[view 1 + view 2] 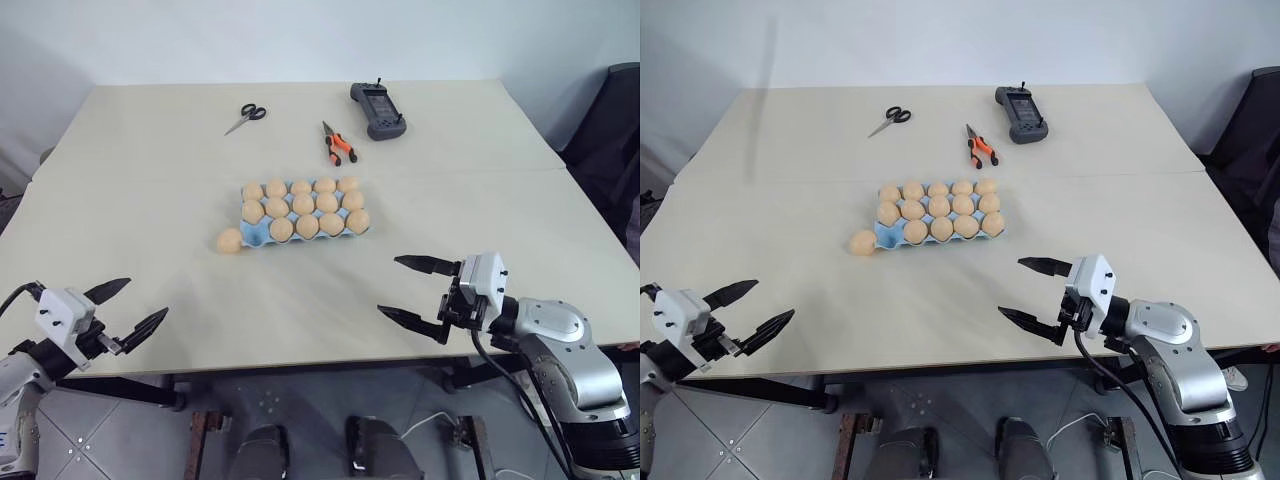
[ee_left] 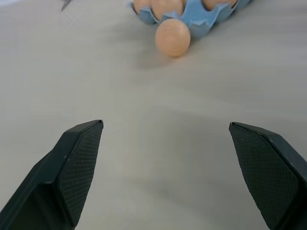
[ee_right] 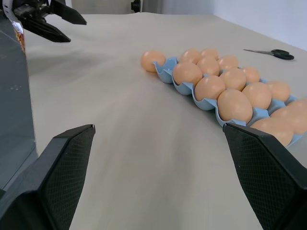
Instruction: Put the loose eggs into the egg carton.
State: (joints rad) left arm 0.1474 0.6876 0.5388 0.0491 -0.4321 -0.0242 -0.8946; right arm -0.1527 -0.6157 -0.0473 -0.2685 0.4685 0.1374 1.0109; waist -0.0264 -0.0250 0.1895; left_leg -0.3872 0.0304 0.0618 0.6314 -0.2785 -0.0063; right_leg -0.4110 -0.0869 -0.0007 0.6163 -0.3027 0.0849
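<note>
One loose egg [image 1: 229,240] rests against the egg carton [image 1: 252,236] – one cup looks unfilled – while the left gripper [image 1: 122,310] and right gripper [image 1: 412,289] hang spread apart, empty.

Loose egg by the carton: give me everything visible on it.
The loose egg is a smooth, pale tan-orange oval, unbroken as far as shows, lying on the beige table at the light-blue egg carton's near left corner. It lies against or just off the scalloped edge; contact is unclear. One cup at that corner looks empty. No gripper touches it.
</note>
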